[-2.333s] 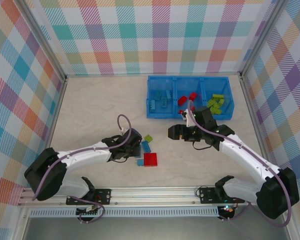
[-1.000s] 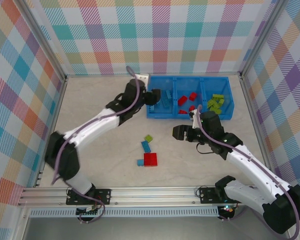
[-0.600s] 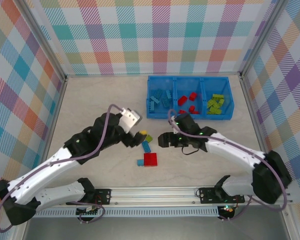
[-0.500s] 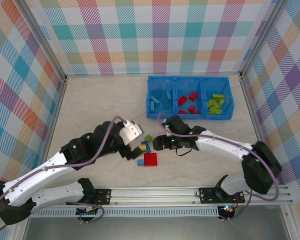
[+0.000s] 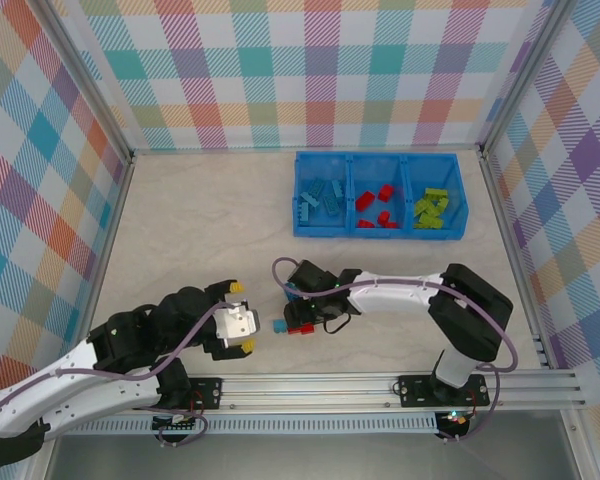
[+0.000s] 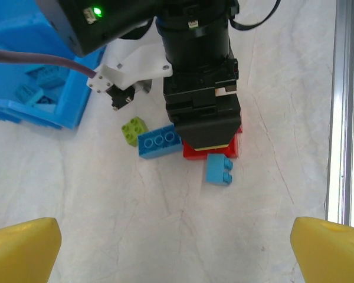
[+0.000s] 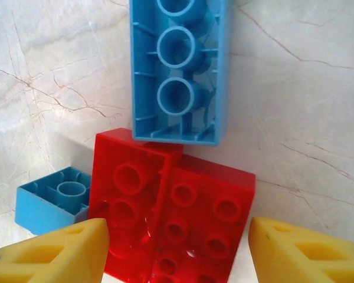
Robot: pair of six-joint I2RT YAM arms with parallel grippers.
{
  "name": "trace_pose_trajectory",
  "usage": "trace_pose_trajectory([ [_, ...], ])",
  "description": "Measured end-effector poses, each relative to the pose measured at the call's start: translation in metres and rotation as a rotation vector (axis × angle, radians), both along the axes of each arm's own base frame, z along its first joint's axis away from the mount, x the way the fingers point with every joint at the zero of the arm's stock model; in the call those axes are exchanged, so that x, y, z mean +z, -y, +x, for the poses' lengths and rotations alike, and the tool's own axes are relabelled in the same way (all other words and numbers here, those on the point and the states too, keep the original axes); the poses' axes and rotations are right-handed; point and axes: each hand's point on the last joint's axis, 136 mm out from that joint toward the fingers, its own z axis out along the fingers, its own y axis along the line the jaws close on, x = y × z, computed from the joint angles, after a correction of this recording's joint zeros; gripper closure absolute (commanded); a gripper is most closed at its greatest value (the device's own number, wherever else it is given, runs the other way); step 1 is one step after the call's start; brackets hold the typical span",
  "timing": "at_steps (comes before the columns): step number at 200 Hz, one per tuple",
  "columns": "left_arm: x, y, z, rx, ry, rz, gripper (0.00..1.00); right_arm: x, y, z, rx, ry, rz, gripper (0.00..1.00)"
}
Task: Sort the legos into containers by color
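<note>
Step in hand: pick-up of the red brick [image 7: 189, 206], which lies on the table [image 5: 200, 230] touching a blue bar [image 7: 177, 71]. My right gripper [image 7: 176, 250] straddles it (pinch not confirmable). My left gripper [image 5: 240, 317] gapes, empty. Next move calls for clamping, lifting, and carrying to the middle compartment of the bin [image 5: 380, 231].

Glossy plastic legos [image 7: 171, 218] rest on a smooth, matt, marble-patterned table [image 7: 295, 88].
</note>
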Motion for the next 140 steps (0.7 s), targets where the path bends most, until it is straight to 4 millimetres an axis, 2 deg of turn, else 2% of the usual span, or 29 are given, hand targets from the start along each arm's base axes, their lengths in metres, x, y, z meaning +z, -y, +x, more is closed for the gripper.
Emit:
trace_pose_trajectory([
  [22, 0.003, 0.004, 0.002, -0.012, 0.017, -0.008, 0.0, 0.003, 0.009, -0.005, -0.013, 0.004, 0.017, 0.35],
  [41, 0.0, 0.006, 0.003, -0.014, 0.011, 0.008, 0.0, 0.005, 0.014, -0.008, -0.029, 0.009, 0.041, 0.47],
  [50, -0.003, 0.007, 0.003, -0.014, 0.005, 0.019, 0.0, 0.005, 0.016, -0.009, -0.034, 0.007, 0.044, 0.5],
  [88, -0.007, 0.009, 0.004, -0.018, -0.008, 0.037, 0.0, -0.005, 0.018, -0.011, -0.032, -0.008, 0.02, 0.5],
  [140, -0.009, 0.008, 0.003, -0.02, -0.003, 0.034, 0.0, -0.004, 0.005, -0.003, -0.03, 0.006, 0.033, 0.58],
])
